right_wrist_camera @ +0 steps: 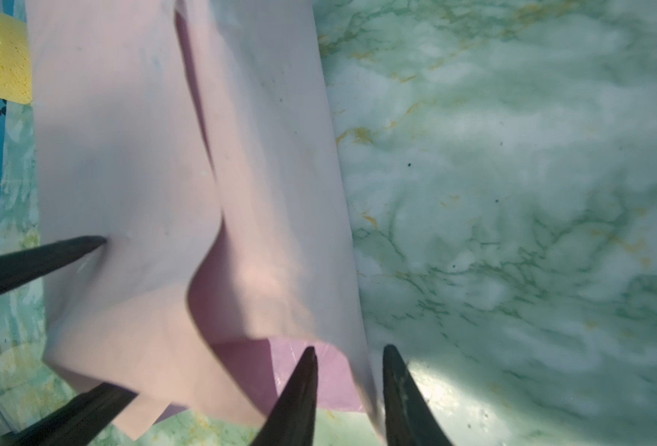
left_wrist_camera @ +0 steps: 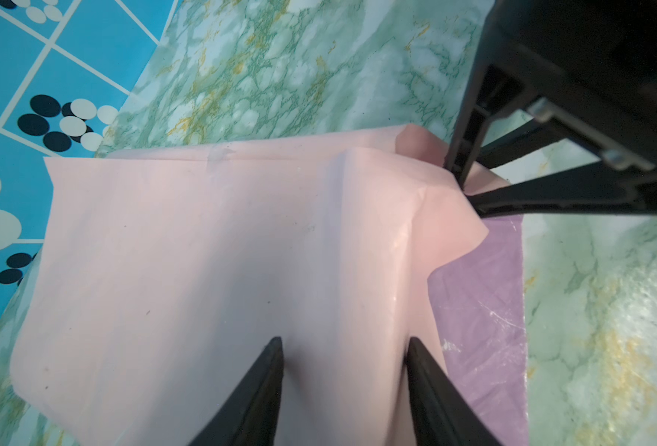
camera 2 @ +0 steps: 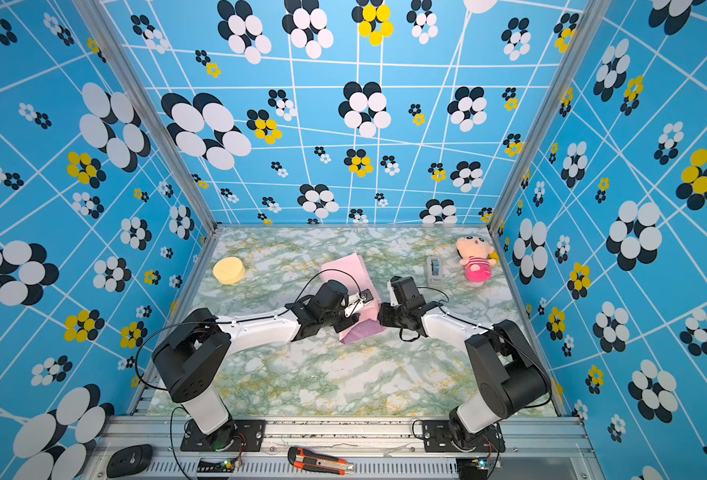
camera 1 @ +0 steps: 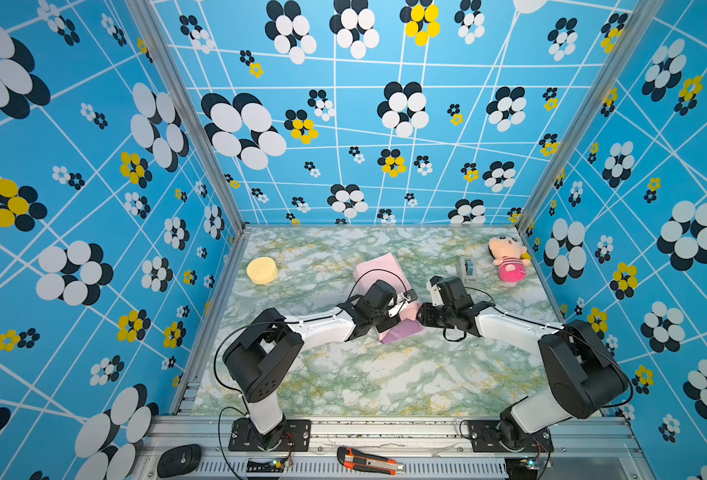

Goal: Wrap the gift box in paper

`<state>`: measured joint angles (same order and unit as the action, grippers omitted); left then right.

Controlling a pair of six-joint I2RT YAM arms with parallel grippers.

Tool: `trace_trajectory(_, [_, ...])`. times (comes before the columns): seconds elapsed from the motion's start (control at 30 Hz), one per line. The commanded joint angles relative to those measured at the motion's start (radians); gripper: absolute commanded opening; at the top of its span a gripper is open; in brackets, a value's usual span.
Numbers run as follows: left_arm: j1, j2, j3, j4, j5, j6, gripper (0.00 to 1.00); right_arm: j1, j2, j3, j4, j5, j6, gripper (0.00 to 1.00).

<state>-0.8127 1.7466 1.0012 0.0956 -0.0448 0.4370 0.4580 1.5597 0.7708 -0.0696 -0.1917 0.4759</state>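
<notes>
The paper (camera 1: 379, 266) (camera 2: 343, 266) lies folded in a mound at mid-table, pale pink side out (left_wrist_camera: 203, 251), with a lilac strip (left_wrist_camera: 481, 309) showing at its near edge. The gift box is hidden under it. My left gripper (camera 1: 413, 297) (left_wrist_camera: 344, 341) is part shut, its fingers closed on the box through the paper, one on each side. My right gripper (camera 1: 419, 316) (right_wrist_camera: 350, 347) meets it from the right at the paper's corner. Its fingers stand apart, with the sheet's free edge (right_wrist_camera: 361, 370) running between them. The left fingers (right_wrist_camera: 49, 255) dent the sheet in the right wrist view.
A round yellow sponge (camera 1: 261, 270) sits at the back left. A grey tape dispenser (camera 1: 467, 268) and a pink plush doll (camera 1: 508, 257) stand at the back right. An orange box cutter (camera 1: 368, 459) lies on the front rail. Patterned walls close in three sides.
</notes>
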Motion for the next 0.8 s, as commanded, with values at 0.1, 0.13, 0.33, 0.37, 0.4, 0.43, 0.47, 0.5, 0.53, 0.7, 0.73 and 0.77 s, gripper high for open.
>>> trace_trajectory(0.1, [-0.003,0.033,0.016,-0.057,0.024,-0.009,0.52,-0.022,-0.079,0.003,-0.170,0.023,-0.059,0.53])
trace_trajectory(0.13, [-0.003,0.033,0.015,-0.058,0.023,-0.009,0.52,-0.037,-0.098,-0.001,-0.180,0.007,-0.063,0.53])
trace_trajectory(0.33, [-0.003,0.034,0.017,-0.058,0.027,-0.012,0.52,-0.117,-0.152,-0.032,-0.125,-0.158,-0.053,0.53])
trace_trajectory(0.37, [-0.003,0.034,0.017,-0.059,0.027,-0.012,0.52,-0.128,-0.146,-0.027,-0.123,-0.176,-0.049,0.52])
trace_trajectory(0.4, [-0.003,0.034,0.017,-0.059,0.027,-0.013,0.52,-0.140,-0.140,-0.024,-0.111,-0.195,-0.044,0.52])
trace_trajectory(0.43, [-0.003,0.034,0.016,-0.058,0.027,-0.012,0.52,-0.154,-0.136,-0.026,-0.093,-0.219,-0.038,0.52])
trace_trajectory(0.47, [-0.003,0.033,0.016,-0.060,0.027,-0.012,0.52,-0.161,-0.132,-0.023,-0.092,-0.225,-0.033,0.50])
trace_trajectory(0.5, [-0.003,0.031,0.016,-0.062,0.026,-0.012,0.52,-0.168,-0.127,-0.018,-0.101,-0.207,-0.033,0.48])
trace_trajectory(0.53, [-0.003,0.030,0.012,-0.060,0.026,-0.014,0.52,-0.168,-0.122,-0.009,-0.108,-0.177,-0.030,0.44])
trace_trajectory(0.7, [-0.003,0.031,0.010,-0.057,0.027,-0.014,0.51,-0.168,-0.047,0.022,-0.085,-0.087,0.037,0.22])
trace_trajectory(0.73, [-0.003,0.031,0.010,-0.056,0.027,-0.015,0.51,-0.168,-0.025,0.025,-0.064,-0.082,0.046,0.19])
trace_trajectory(0.77, [-0.003,0.031,0.010,-0.056,0.027,-0.017,0.51,-0.168,-0.007,0.032,-0.051,-0.089,0.051,0.18])
